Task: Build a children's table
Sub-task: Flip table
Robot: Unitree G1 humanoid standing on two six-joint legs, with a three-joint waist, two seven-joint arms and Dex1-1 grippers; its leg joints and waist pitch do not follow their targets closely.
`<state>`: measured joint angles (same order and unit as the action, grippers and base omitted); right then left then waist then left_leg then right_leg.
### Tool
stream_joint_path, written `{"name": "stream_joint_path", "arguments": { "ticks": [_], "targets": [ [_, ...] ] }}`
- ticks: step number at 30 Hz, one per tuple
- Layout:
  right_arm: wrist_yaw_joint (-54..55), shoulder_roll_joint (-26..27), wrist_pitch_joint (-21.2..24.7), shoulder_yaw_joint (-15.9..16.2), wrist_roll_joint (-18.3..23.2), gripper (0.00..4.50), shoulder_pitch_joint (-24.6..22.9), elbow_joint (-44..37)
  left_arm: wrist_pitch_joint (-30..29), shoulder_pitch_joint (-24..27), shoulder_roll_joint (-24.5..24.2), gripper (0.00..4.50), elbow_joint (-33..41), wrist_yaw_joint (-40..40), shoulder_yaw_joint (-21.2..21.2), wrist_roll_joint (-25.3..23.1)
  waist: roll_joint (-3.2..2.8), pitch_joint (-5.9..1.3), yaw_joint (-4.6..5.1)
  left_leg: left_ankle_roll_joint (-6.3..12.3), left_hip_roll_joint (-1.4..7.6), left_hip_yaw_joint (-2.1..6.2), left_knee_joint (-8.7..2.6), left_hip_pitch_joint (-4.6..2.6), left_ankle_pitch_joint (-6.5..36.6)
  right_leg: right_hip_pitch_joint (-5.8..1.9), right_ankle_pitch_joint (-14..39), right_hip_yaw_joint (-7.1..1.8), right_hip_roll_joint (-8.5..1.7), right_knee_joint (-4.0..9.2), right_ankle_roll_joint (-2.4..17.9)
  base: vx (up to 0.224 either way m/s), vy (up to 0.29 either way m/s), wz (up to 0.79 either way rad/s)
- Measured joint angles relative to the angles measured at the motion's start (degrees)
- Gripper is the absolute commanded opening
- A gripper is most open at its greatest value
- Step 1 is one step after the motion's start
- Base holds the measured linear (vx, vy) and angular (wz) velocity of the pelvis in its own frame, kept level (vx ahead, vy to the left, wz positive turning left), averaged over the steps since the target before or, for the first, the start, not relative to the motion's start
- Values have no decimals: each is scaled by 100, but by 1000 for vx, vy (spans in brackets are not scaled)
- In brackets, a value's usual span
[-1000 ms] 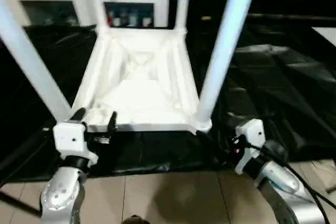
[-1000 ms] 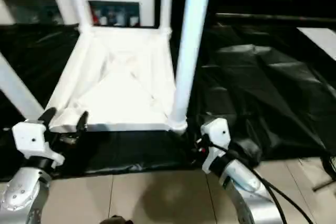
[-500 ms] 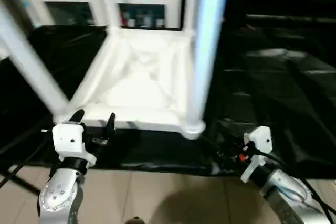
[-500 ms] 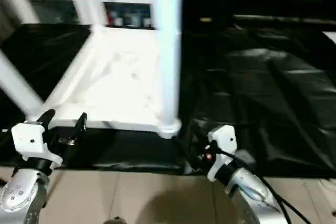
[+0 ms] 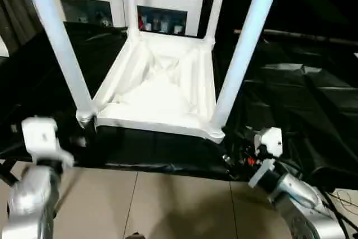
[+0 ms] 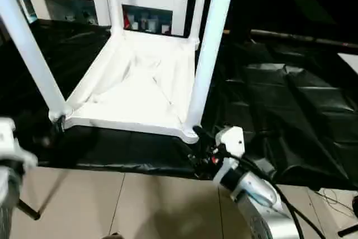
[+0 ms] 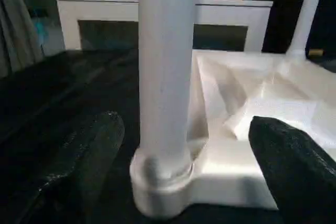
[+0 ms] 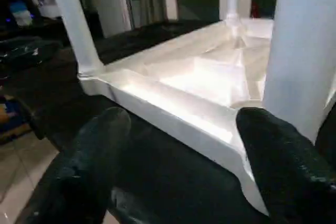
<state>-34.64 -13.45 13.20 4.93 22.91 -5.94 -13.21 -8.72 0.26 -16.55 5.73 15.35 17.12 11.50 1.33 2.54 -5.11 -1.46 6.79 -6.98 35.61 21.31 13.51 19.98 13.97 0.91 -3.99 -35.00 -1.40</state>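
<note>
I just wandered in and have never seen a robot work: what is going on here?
A two-armed humanoid robot is assembling a white plastic children's table, which lies upside down on a black sheet with all four round white legs standing up from its corner sockets. Both grippers are open and hold nothing: the left gripper has its fingers either side of the near left leg, and the right gripper is at the near right corner. A white cabinet with glass doors stands behind.

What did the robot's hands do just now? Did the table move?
The open left gripper moved to the robot's left, bringing its fingers either side of the near left leg. Nothing was grabbed or dropped. The table stays upside down on the black sheet, and the right gripper stays by its near-right corner.
</note>
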Motion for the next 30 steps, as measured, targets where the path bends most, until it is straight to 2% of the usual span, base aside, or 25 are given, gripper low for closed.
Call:
{"name": "stream_joint_path", "arguments": {
  "ticks": [4,7,9,12,15,17,22,23,26,30],
  "targets": [
    [-180,-37,38,12,50,419,177,37,-269,-441,-111,450,-505,5,-4,-2,7,9,19,-31,0,-10,-16,-10,-18,3,-3,4,-14,-3,0,0,0,0],
    [-289,-78,65,34,110,427,340,150,-345,-736,-176,450,-911,-2,-33,-23,27,6,15,-48,0,-18,-16,-2,-34,11,-81,6,-24,-1,-21,0,0,0],
    [-308,-84,65,54,103,440,533,299,-399,-1019,-256,450,-1256,-75,-82,-125,46,-1,-3,-44,7,-21,-17,-2,-38,16,-108,11,-24,-5,-24,0,0,0],
    [-336,-79,66,120,90,440,814,439,-584,-1580,-328,450,-1969,-553,-143,-465,36,2,-13,-26,25,-31,-28,2,-70,22,-116,22,-21,-21,-12,18,-10,2],
    [-396,-87,150,139,90,440,885,481,-613,-1925,-269,450,-2266,-834,-65,-478,35,0,-3,-15,42,-35,-43,35,-140,46,-101,38,-14,-10,-10,37,1,-1],
    [-458,-95,180,164,90,440,910,525,-597,-2107,-168,450,-2364,-821,-8,-341,42,-5,-4,29,43,-45,-42,100,-165,102,-101,42,-15,-7,-8,28,3,-1],
    [-522,-166,187,229,93,440,1012,559,-586,-2153,-63,450,-2451,-847,8,-227,40,-4,-4,62,53,-58,-42,117,-155,112,-93,52,-18,0,5,0,0,0],
    [-538,-195,187,229,94,447,1012,560,-626,-2151,-5,432,-2445,-903,25,-216,37,-2,-3,59,60,-68,-42,114,-156,111,-93,55,-19,-1,6,0,0,0],
    [-603,-200,187,229,96,450,1013,572,-755,-2082,151,421,-2333,-1120,92,-215,33,1,-5,26,113,-141,-42,102,-159,95,-92,84,-30,-4,7,0,0,0],
    [-721,-206,185,231,100,450,1018,684,-858,-1960,265,384,-2202,-1335,101,-217,31,2,-15,9,151,-178,-42,100,-168,86,-99,116,-38,-8,18,0,0,0]
  ]
}}
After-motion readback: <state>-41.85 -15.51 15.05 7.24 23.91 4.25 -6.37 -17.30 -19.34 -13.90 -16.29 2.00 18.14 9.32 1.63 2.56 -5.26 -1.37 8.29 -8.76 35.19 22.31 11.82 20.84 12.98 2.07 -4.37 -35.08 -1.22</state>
